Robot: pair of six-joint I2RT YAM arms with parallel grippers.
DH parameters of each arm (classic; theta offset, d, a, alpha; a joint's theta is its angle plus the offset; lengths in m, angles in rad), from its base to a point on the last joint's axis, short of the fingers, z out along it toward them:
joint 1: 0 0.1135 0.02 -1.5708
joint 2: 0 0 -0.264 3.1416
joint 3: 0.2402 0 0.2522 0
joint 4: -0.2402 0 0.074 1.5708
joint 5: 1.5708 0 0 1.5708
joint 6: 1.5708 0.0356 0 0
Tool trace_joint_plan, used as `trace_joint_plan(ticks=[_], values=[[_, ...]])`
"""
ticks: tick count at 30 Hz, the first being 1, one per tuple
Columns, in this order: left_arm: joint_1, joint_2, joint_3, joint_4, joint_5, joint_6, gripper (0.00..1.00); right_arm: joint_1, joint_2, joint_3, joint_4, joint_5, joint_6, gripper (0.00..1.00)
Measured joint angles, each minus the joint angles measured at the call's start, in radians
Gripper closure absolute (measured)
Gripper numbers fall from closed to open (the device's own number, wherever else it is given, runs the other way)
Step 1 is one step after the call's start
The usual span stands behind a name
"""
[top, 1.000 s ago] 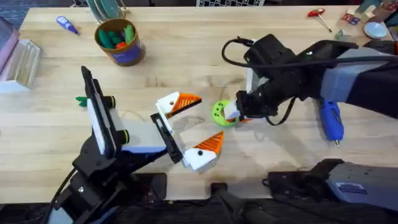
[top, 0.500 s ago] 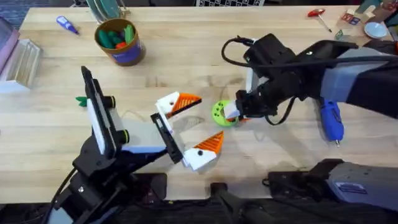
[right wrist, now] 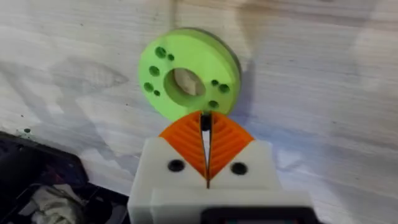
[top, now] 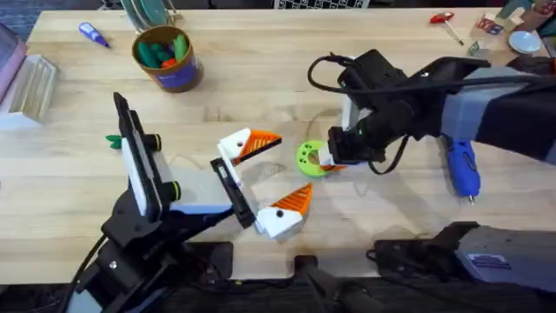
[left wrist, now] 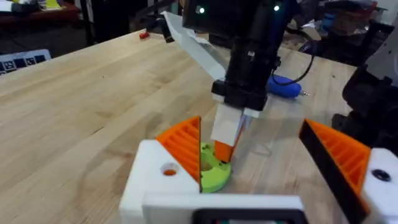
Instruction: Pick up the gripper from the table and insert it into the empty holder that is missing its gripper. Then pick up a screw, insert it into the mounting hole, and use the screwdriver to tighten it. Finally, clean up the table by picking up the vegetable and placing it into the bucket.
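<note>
Screwdriver (top: pixel 463 168): chunky blue, lying right of the right gripper (top: pixel 330 158), whose fingers are clenched at a green disc (top: pixel 308 158); left gripper (top: pixel 271 174) released; bucket (top: pixel 167 57) far left, holding vegetables

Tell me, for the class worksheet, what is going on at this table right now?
Two robot arms work at a wooden table. The right gripper is down at the table with its orange fingers shut together, right beside a flat green disc with holes. The left gripper rests open nearby, one finger on each side of the disc in the left wrist view. A blue screwdriver lies untouched to the right, and an orange bucket holding toy vegetables stands at the back.
</note>
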State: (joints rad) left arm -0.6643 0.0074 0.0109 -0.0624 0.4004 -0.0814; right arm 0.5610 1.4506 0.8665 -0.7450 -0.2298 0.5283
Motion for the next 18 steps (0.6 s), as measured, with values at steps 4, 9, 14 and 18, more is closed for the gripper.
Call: trace_joint_plan(ticks=[4,9,14,18], values=[[0.000,0.000,0.000,0.000,0.000,0.000,0.014,0.000,0.002,0.012,-0.031,0.001,-0.006,0.994],[0.000,0.000,0.000,0.000,0.000,0.000,0.015,0.000,0.018,0.128,-0.169,0.055,-0.044,0.995],[0.000,0.000,0.000,0.000,0.000,0.000,0.015,0.000,0.019,0.317,-0.310,0.108,-0.112,0.995],[0.000,0.000,0.000,0.000,0.000,0.000,0.014,0.002,0.019,0.469,-0.379,0.117,-0.178,0.995]])
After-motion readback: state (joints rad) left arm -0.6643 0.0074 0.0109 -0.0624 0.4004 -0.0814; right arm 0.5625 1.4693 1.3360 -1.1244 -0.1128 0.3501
